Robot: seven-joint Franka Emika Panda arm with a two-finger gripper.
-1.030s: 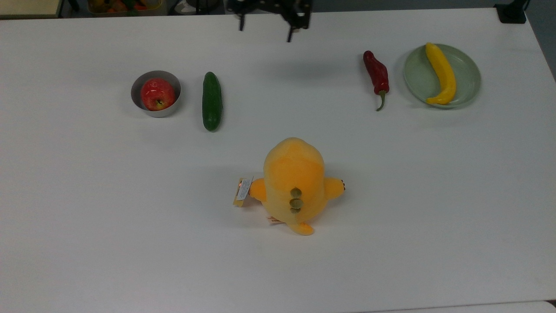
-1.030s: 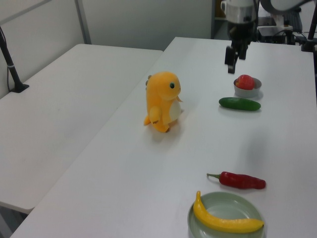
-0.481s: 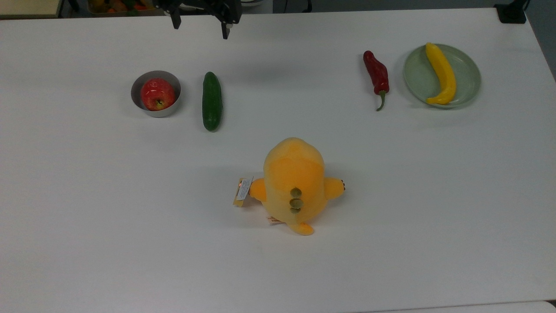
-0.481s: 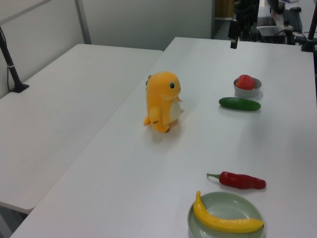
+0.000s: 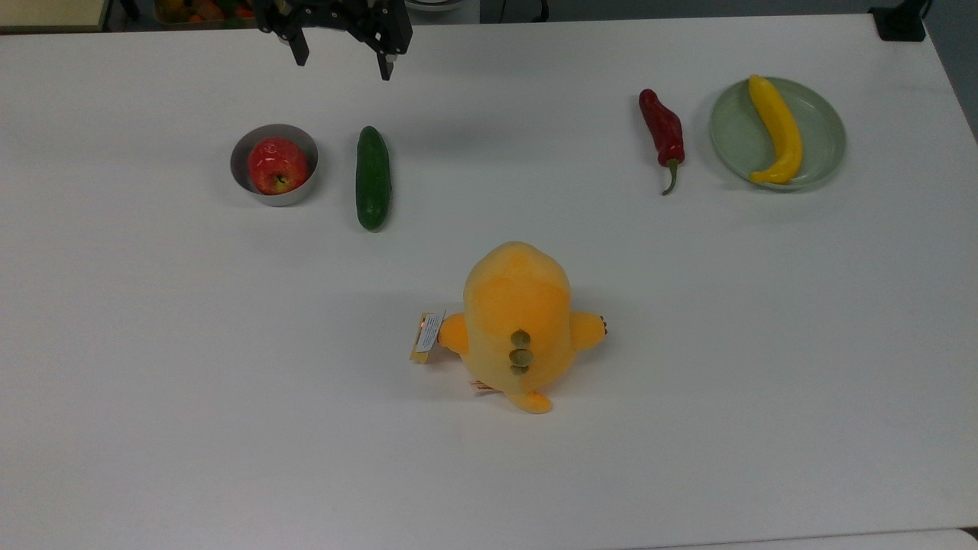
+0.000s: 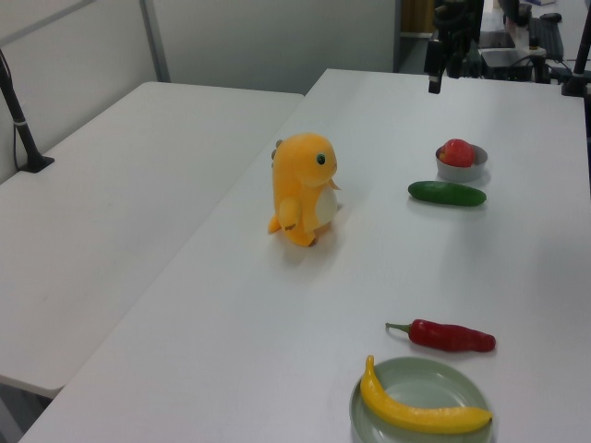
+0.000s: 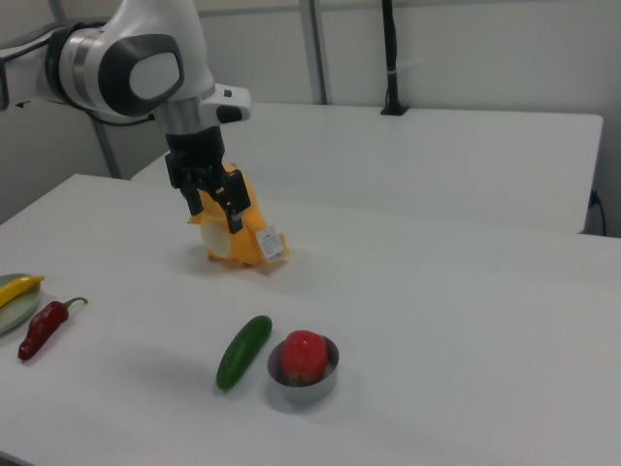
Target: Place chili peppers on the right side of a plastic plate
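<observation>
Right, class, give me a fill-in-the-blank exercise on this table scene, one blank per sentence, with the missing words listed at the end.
1. The yellow banana-shaped fruit lies on the pale green ____.
2. The small grey bowl holds a red ____.
3. In the top view, the chili pepper lies on the table to the plate's ____.
4. The claw hangs above the table with its fingers ____.

Missing words: plate; apple; left; open

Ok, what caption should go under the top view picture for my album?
Open gripper hovers past cucumber; red chili lies beside banana's green plate.
</observation>
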